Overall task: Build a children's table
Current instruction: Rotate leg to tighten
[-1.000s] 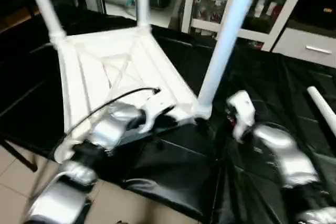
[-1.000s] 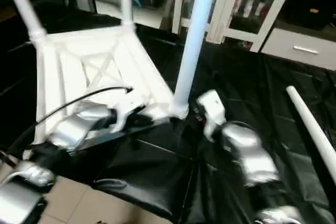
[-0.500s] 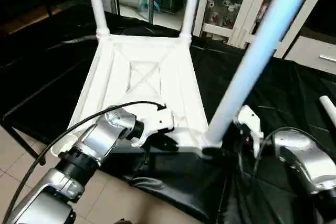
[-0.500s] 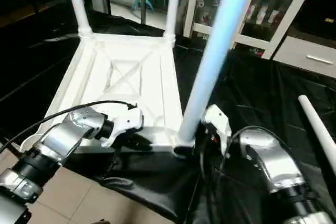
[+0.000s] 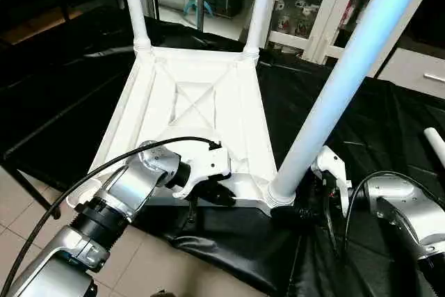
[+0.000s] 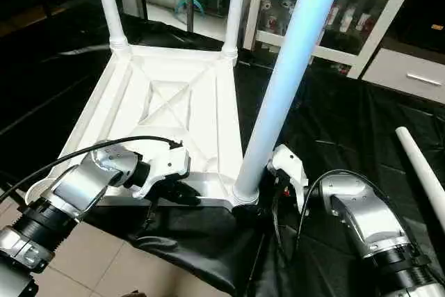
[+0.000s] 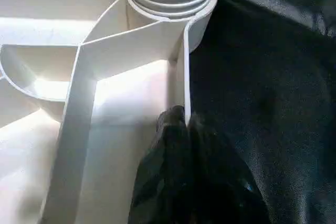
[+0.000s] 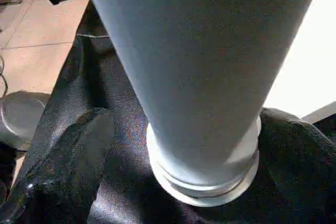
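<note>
Underneath, black sheeting (image 5: 361,109) covers the surface; white cabinet (image 5: 327,5) behind.

The tabletop (image 5: 198,113) looks like smooth white plastic with a soft shine on its ribs. The leg (image 5: 334,95) beside the right fingers (image 8: 63,166) is a glossy white tube, ridged at its threaded end. The cloth (image 5: 361,123) is black, shiny and wrinkled. The forearms (image 6: 361,220) look like brushed silver metal. The fingers are matt black.
</note>
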`<state>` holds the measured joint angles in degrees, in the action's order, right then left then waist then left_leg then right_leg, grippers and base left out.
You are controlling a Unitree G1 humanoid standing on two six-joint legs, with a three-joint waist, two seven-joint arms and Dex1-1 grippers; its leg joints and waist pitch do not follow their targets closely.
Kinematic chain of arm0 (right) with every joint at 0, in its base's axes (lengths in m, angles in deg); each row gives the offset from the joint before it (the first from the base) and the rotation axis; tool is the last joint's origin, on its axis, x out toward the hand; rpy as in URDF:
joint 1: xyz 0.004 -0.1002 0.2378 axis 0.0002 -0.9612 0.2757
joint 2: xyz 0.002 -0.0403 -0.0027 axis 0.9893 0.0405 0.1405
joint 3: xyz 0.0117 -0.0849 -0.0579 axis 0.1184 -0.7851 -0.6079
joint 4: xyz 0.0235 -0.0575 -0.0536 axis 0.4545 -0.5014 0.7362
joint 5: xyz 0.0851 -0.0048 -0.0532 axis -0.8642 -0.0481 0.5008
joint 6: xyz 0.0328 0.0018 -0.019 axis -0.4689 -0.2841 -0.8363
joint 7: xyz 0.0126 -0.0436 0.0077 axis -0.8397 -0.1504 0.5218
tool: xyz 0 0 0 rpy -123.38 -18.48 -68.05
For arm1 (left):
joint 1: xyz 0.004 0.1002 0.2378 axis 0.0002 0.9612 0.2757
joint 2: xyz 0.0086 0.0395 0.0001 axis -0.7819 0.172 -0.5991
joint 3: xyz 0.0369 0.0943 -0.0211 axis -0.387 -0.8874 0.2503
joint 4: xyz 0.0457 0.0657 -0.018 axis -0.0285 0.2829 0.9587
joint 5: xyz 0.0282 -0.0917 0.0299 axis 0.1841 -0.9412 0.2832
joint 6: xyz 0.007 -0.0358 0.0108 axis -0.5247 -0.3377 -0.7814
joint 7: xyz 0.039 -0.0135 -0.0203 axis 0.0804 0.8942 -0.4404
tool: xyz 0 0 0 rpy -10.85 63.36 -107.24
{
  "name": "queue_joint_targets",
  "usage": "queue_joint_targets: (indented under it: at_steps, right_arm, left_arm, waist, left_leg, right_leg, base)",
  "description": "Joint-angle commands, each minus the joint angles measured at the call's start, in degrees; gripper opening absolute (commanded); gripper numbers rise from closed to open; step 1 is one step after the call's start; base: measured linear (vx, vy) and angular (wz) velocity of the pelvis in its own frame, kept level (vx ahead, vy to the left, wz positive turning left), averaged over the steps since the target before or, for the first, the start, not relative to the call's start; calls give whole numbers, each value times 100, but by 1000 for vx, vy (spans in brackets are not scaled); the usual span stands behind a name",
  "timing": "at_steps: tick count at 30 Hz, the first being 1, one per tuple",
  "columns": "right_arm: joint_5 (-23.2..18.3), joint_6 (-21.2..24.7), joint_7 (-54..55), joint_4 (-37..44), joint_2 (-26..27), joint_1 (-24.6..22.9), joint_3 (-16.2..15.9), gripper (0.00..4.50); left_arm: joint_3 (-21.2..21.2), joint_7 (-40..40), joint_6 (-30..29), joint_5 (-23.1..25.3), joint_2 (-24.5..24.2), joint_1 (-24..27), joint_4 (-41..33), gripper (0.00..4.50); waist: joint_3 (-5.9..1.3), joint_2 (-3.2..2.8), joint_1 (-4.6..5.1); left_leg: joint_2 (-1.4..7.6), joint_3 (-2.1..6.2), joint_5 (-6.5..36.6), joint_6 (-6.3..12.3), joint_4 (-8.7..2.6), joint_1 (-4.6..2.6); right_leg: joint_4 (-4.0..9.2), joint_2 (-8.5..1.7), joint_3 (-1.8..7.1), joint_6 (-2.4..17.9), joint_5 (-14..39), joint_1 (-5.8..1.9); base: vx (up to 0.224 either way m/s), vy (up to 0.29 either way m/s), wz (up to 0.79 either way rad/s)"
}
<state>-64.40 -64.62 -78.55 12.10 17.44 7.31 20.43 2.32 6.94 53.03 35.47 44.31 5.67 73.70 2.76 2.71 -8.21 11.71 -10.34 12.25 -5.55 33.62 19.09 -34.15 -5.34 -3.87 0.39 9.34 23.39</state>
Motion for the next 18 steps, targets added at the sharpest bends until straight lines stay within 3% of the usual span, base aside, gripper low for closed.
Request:
queue_joint_targets:
  at_steps: [1,18]
  right_arm:
    - [-10,17,-57,94,-69,-20,24,418]
    - [15,-18,-50,67,10,-7,22,280]
  left_arm:
    - [-424,224,-79,112,42,165,14,0]
    - [-434,233,-183,135,29,196,-51,0]
  waist:
    - [-336,23,38]
    - [-338,28,33]
  left_leg:
    - [151,10,778,287,-407,29]
    - [151,12,782,288,-402,27]
  right_leg:
    - [299,-287,240,1278,1049,-302]
    - [303,-291,237,1250,1144,-306]
  base:
    - [0,0,0]
    - [0,0,0]
